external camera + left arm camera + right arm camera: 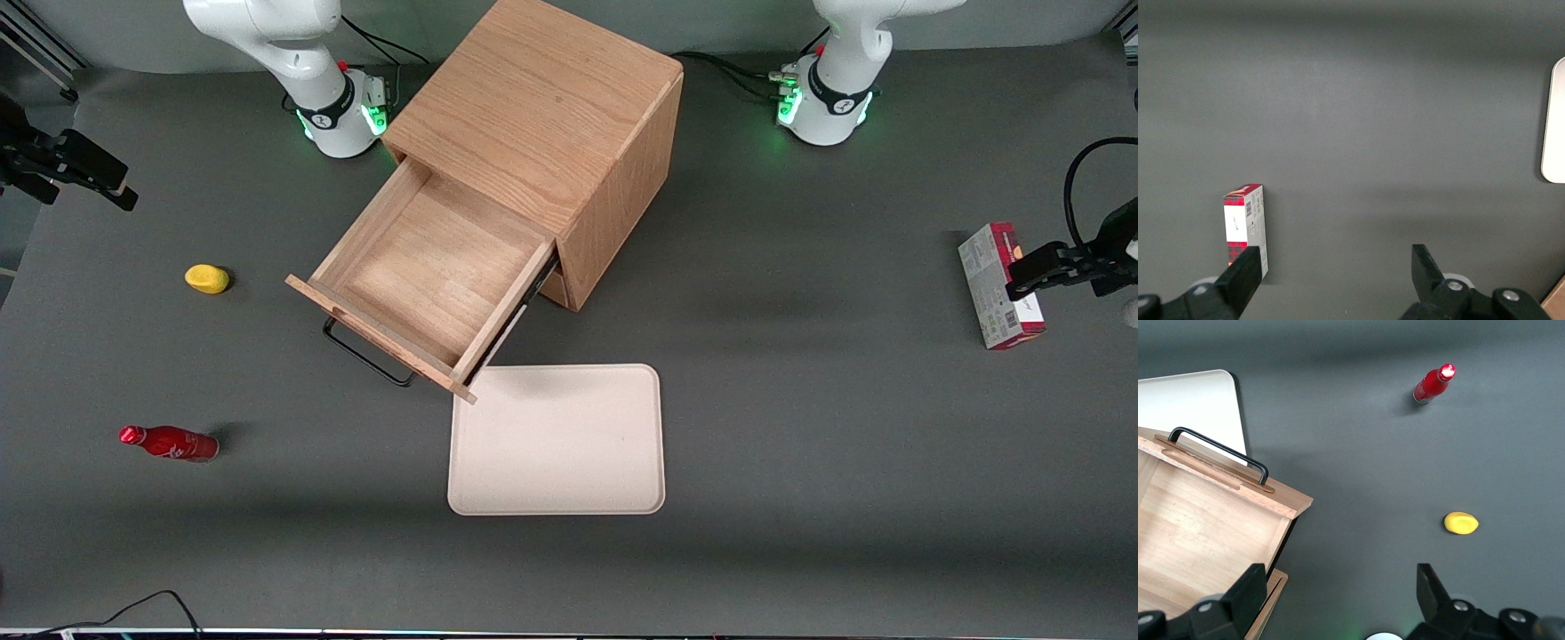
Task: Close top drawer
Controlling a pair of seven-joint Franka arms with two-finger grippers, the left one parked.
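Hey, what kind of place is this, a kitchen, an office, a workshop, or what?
Most likely a robotics lab test bench. Two robot arm bases stand on a gray table with staged props: a wooden cabinet with its top drawer open. The gripper, open, hangs high above the table.

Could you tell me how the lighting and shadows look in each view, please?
Front view: soft even light, faint banded shadows on the table, the tray evenly bright. Right wrist view: glare on the red bottle, the open gripper dark. Left wrist view: dim, with the box clear.
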